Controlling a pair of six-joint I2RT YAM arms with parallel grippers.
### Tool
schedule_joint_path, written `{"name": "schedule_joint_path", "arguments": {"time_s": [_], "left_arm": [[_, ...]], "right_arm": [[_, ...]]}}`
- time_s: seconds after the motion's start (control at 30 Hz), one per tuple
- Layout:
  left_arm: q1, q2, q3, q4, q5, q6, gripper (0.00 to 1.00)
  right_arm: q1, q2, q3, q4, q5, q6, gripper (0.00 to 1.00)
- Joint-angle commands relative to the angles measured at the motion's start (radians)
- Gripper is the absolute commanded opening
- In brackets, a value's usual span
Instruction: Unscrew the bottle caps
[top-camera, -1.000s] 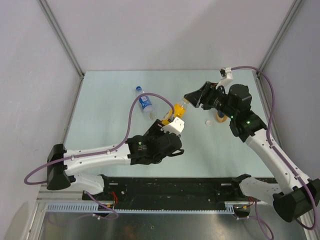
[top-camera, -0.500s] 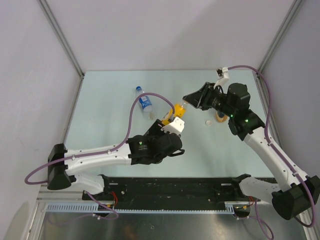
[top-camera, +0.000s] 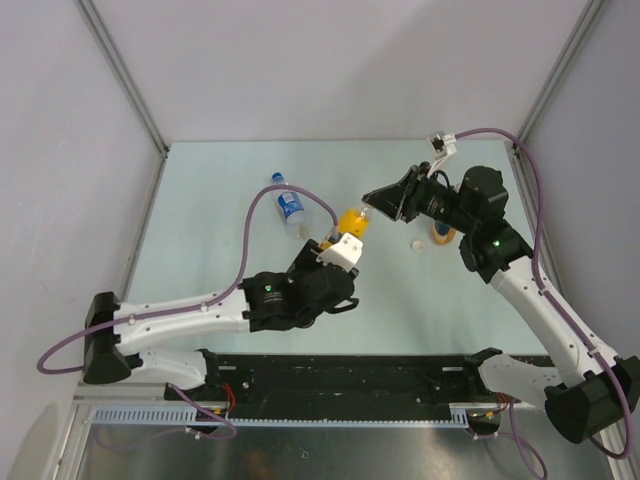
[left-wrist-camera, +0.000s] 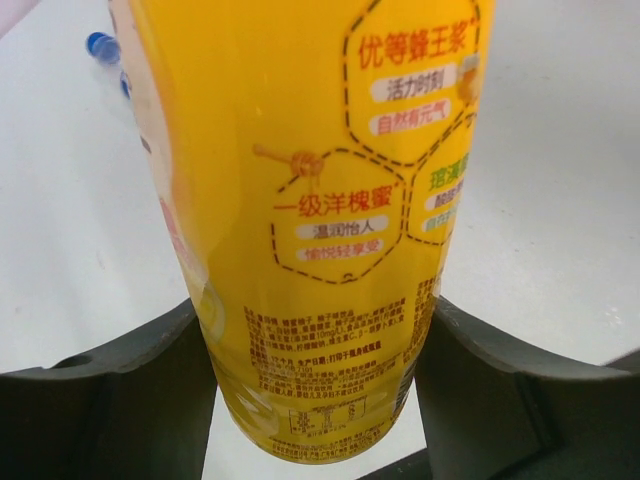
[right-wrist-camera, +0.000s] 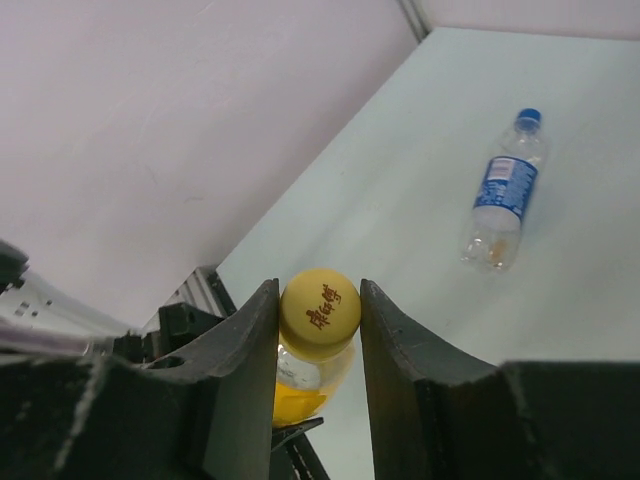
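Mid-unscrew on the yellow bottle (left-wrist-camera: 320, 200), I reckon. The left gripper (left-wrist-camera: 315, 380) is clamped round its body, mid-table. The right gripper (right-wrist-camera: 318, 298), coming in from 3 o'clock, is pinched onto the yellow cap (right-wrist-camera: 319, 318). Next move is probably to twist the cap while the left holds firm. The clear bottle (top-camera: 289, 205) lies at 10 o'clock.

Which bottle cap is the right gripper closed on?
The yellow cap, pinched in the right gripper. The blue cap sits on the lying clear bottle; the whitish cap lies loose on the table.
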Motion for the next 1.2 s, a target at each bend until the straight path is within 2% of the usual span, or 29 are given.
{"name": "schedule_joint_path", "arguments": {"time_s": [0.0, 0.17, 0.4, 0.57, 0.7, 0.8, 0.9, 1.17], "left_arm": [[0.000, -0.102, -0.061, 0.134, 0.159, 0.051, 0.00], [0.048, -0.205, -0.150, 0.282, 0.394, 0.103, 0.00], [0.182, -0.350, -0.263, 0.469, 0.876, 0.123, 0.00], [0.228, -0.390, -0.297, 0.560, 1.192, 0.137, 0.00], [0.245, -0.400, -0.311, 0.629, 1.370, 0.127, 0.00], [0.261, -0.415, -0.343, 0.762, 1.515, 0.088, 0.00], [0.274, -0.431, -0.369, 0.875, 1.628, 0.047, 0.00], [0.278, -0.442, -0.366, 1.032, 1.875, -0.023, 0.00]], "right_arm": [[0.001, -0.052, 0.020, 0.094, -0.136, -0.067, 0.00], [-0.008, -0.068, 0.012, 0.099, -0.224, -0.112, 0.00], [-0.017, -0.092, 0.003, 0.108, -0.347, -0.171, 0.00], [-0.019, -0.103, -0.006, 0.167, -0.470, -0.174, 0.00], [-0.020, -0.094, -0.011, 0.265, -0.633, -0.120, 0.00], [-0.020, -0.092, -0.011, 0.315, -0.707, -0.087, 0.00], [-0.019, -0.099, -0.011, 0.344, -0.739, -0.072, 0.00], [-0.007, -0.130, -0.011, 0.414, -0.782, -0.056, 0.00]]}}
